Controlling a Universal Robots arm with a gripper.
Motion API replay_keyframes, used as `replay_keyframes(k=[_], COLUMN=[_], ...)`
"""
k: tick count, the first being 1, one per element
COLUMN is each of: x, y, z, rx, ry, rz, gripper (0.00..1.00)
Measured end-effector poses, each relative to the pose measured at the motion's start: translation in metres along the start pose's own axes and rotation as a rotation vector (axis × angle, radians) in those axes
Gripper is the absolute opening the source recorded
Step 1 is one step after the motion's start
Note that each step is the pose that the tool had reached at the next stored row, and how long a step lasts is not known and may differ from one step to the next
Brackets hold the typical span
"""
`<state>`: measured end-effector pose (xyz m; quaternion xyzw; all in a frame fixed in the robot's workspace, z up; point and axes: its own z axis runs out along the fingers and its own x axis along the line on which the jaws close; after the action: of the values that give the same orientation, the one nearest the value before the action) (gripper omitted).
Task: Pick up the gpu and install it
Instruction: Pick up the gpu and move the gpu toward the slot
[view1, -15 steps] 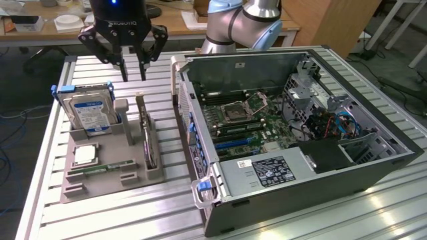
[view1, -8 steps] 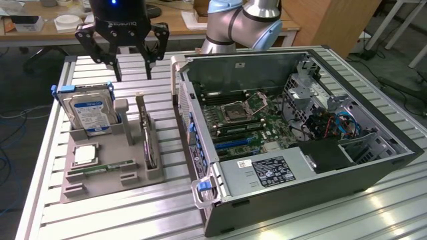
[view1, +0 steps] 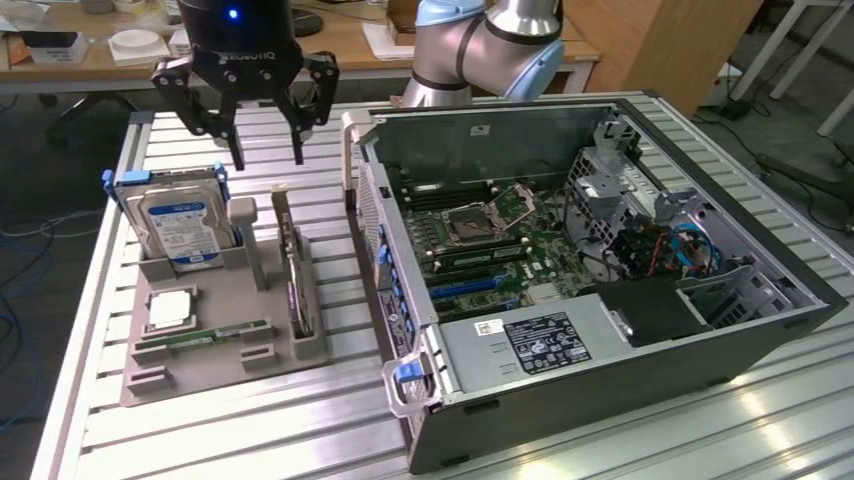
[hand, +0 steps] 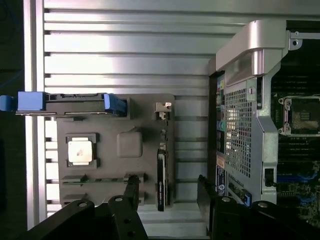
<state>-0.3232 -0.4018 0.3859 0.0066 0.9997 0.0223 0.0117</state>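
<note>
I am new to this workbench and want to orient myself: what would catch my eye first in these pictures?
The open computer case dominates the exterior view's right, its motherboard exposed. On that view's left, a grey holder carries a hard drive standing upright and the gpu on its edge. The black end effector hangs open above the holder, holding nothing.
</note>
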Motion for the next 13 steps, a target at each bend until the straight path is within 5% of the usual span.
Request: replay_keyframes(k=[13], x=[0.0], y=[-0.0087], z=[0.0228], rx=[-0.0006], ry=[0.0127], rz=[-0.046], gripper=[0.59])
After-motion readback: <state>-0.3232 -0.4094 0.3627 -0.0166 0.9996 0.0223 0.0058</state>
